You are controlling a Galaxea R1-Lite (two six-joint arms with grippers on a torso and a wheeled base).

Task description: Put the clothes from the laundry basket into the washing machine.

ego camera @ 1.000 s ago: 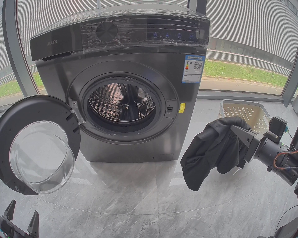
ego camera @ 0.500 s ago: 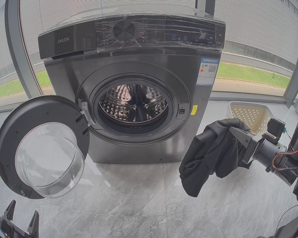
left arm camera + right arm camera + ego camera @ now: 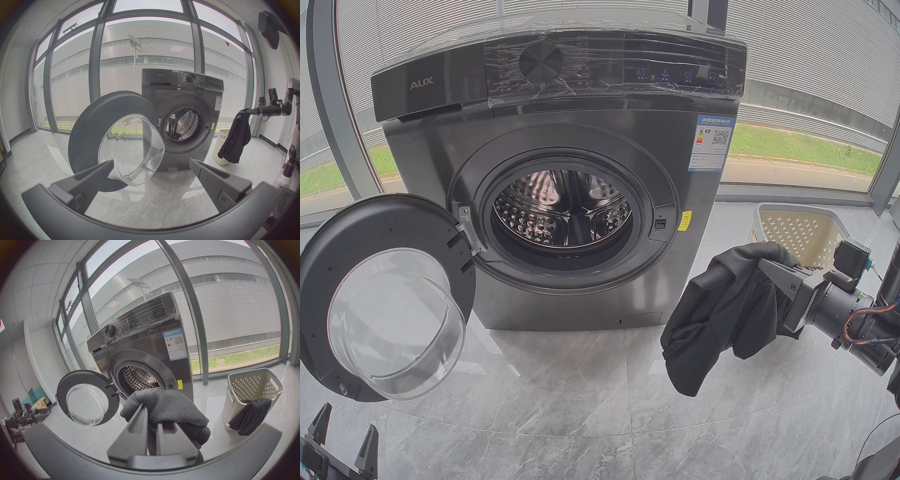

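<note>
**Garment held at the right, open drum waiting to its left**

Low at the near left, the left gripper (image 3: 345,428) has its jaws spread wide with nothing between them. Just above it the round door (image 3: 375,244) is swung fully open to the left, away from the front of the washing machine (image 3: 562,125). The drum opening (image 3: 562,215) is unobstructed.

Right of the machine, a dark garment (image 3: 719,312) hangs bunched from the right gripper (image 3: 781,275). The gripper's jaws are closed tight on the garment's upper fold, and the cloth's long axis drops straight down from that hold. Behind the gripper stands the laundry basket (image 3: 794,232), beside the machine's right flank. A second dark piece (image 3: 253,415) is draped over its rim.

The coming move turns on one relation: the drum opening lies left of the held garment and farther from the robot. The right arm is much the nearer one and already has the load, so it will probably carry the garment leftward and forward into the opening.
</note>
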